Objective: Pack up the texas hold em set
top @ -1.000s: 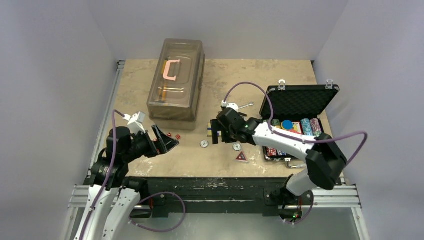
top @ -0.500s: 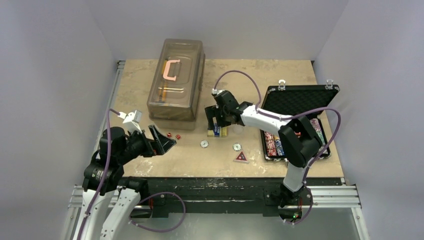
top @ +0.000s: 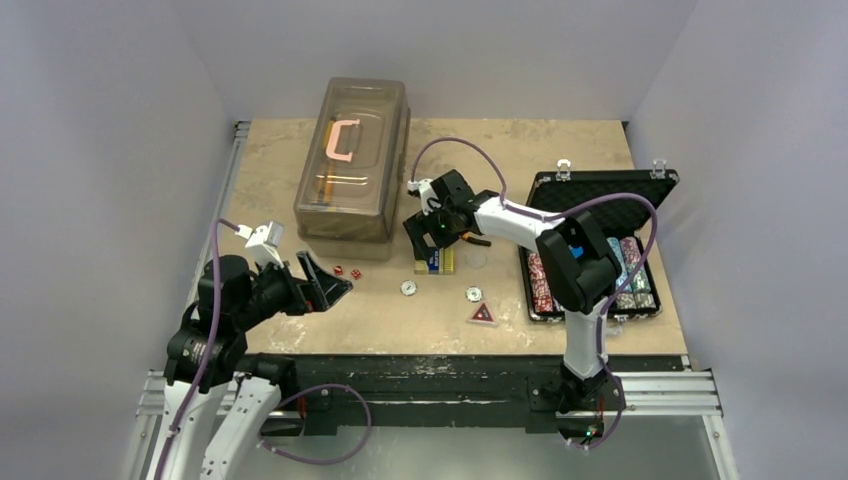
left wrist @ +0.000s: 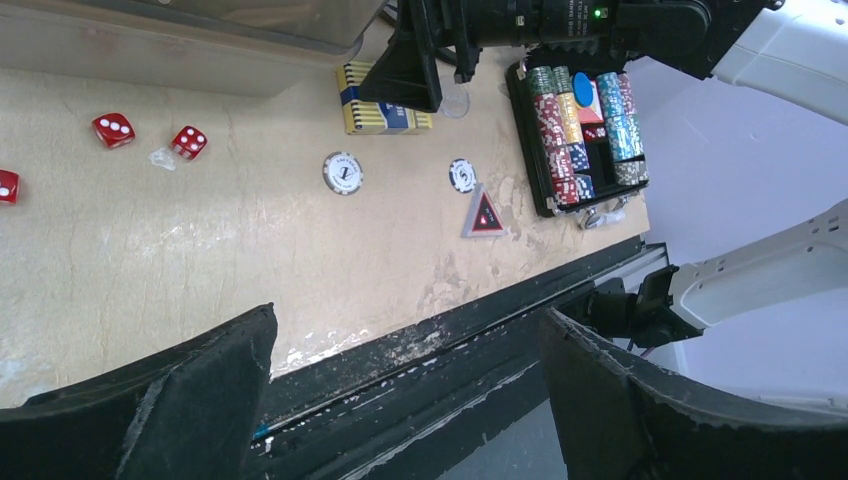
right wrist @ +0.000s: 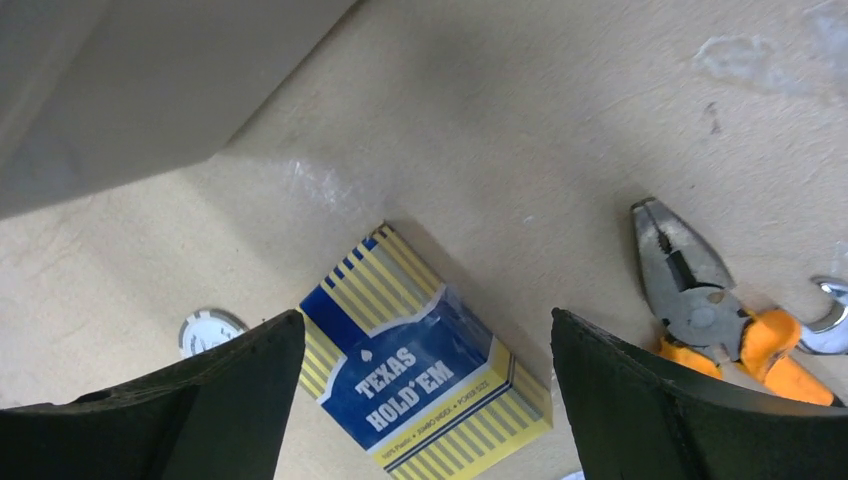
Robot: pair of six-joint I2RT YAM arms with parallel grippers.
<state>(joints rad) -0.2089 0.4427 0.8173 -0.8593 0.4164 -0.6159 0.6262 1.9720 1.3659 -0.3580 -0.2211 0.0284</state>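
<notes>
The black case (top: pixel 603 197) stands open at the right with rows of multicoloured chips (top: pixel 590 277) in it; they also show in the left wrist view (left wrist: pixel 580 110). The blue card box (top: pixel 434 262) lies flat mid-table. My right gripper (top: pixel 428 232) is open just above it, and the box (right wrist: pixel 425 385) lies between its fingers (right wrist: pixel 425 330), untouched. Two round buttons (top: pixel 409 288) (top: pixel 474 294) and the red triangle token (top: pixel 483 314) lie nearer the front. Red dice (top: pixel 346 271) (left wrist: pixel 113 129) lie to the left. My left gripper (top: pixel 325 280) is open and empty, raised over the front-left edge (left wrist: pixel 410 320).
The large translucent brown box with a pink handle (top: pixel 352 170) stands at the back left, close to the card box. Orange-handled pliers (right wrist: pixel 720 300) and a wrench end (right wrist: pixel 830 300) lie just right of the card box. The table's black front rail (left wrist: pixel 480 340) runs under the left gripper.
My right gripper has swung from near the round buttons back and left to above the card box, staying open. The left arm shifted slightly and then held still.
</notes>
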